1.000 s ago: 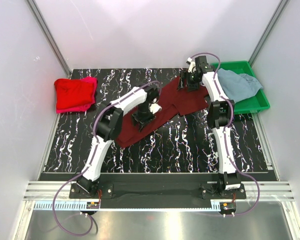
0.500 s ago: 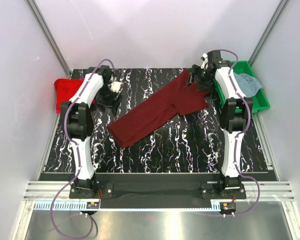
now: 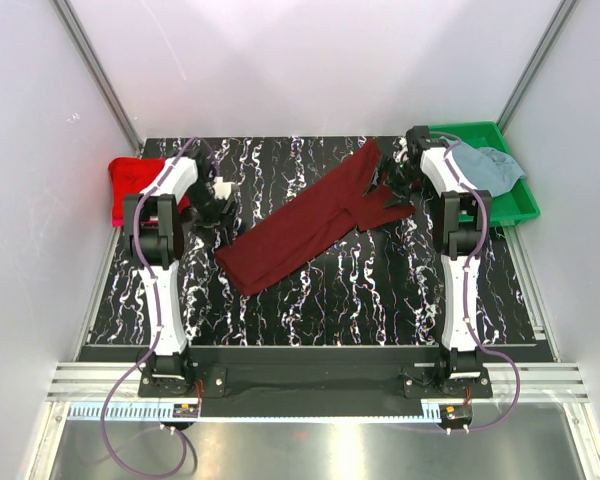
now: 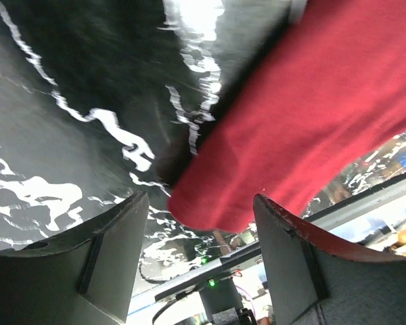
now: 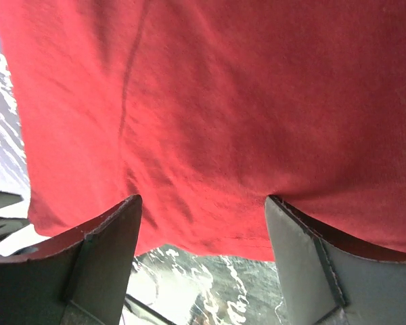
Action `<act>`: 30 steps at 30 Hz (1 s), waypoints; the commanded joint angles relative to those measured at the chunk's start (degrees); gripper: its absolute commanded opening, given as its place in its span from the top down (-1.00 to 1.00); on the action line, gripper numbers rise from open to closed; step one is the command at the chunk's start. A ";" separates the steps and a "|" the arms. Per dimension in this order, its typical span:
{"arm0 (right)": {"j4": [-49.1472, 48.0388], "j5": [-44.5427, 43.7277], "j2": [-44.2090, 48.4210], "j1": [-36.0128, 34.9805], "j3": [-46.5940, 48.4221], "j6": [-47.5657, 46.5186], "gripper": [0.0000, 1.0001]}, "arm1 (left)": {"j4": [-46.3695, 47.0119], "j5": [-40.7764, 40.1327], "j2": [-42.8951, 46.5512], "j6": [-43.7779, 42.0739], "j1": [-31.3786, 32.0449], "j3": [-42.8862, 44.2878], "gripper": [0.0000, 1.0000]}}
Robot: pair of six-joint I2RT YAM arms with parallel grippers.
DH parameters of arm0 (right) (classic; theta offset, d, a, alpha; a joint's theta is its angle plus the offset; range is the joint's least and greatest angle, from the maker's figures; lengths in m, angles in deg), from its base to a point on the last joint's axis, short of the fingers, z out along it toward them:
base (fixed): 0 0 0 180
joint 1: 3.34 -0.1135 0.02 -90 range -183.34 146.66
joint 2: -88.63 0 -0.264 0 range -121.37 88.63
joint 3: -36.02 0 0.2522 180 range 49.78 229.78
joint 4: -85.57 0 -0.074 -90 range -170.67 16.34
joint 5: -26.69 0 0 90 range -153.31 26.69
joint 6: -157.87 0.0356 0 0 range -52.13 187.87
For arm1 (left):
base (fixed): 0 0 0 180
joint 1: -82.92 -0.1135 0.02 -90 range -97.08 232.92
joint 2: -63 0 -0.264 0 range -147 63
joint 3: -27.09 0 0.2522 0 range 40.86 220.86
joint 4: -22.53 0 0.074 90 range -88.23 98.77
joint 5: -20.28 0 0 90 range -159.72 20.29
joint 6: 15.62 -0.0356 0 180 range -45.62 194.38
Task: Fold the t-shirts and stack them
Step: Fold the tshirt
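Top external: dark maroon t-shirt [image 3: 300, 228] lies mid-worktop [image 3: 380, 290] as a long narrow band. It runs diagonally from near-left to far-right, and the far-right end is wider and rumpled. Bright red t-shirt [image 3: 130, 185] sits bunched at the far-left edge, well apart from the maroon one. Dusty grey-blue t-shirt [image 3: 485, 168] is heaped in the green tray [image 3: 510, 205] at far right, w/ part of it draped on the tray's left wall.

Left gripper [image 3: 212, 203] is low over bare worktop, between the red t-shirt and the maroon band, touching neither as far as this view shows. Right gripper [image 3: 392, 183] is at the rumpled far-right end of the maroon t-shirt, just beside the tray.

Left wrist: fingers [image 4: 108, 257] stand well apart w/ nothing pinched. A rounded corner of red-toned cloth [image 4: 311, 115] lies flat on the marbled surface past the tips (cannot tell which shirt it is; colour reads brighter on this cam). Frame rail is blurred behind it.

Right wrist: fingers [image 5: 88, 271] also spread wide w/ nothing clamped. Cloth fills nearly the whole view beyond the tips, w/ a seam line on its left part and a hem edge just above the gap. Whether the tips touch the fabric: cannot tell.
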 commanded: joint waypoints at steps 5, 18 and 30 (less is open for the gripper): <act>-0.87 1.43 -2.88 -0.10 4.17 0.64 -0.61 | -3.98 1.65 -3.24 -1.36 -1.56 1.35 -0.16; -2.53 2.13 -12.18 0.26 17.42 1.96 -0.61 | -7.14 9.21 1.75 -3.99 0.89 -8.39 1.00; -10.17 7.05 -22.03 -0.36 29.83 8.55 -0.59 | -9.78 14.31 10.73 -6.02 17.23 -15.53 1.00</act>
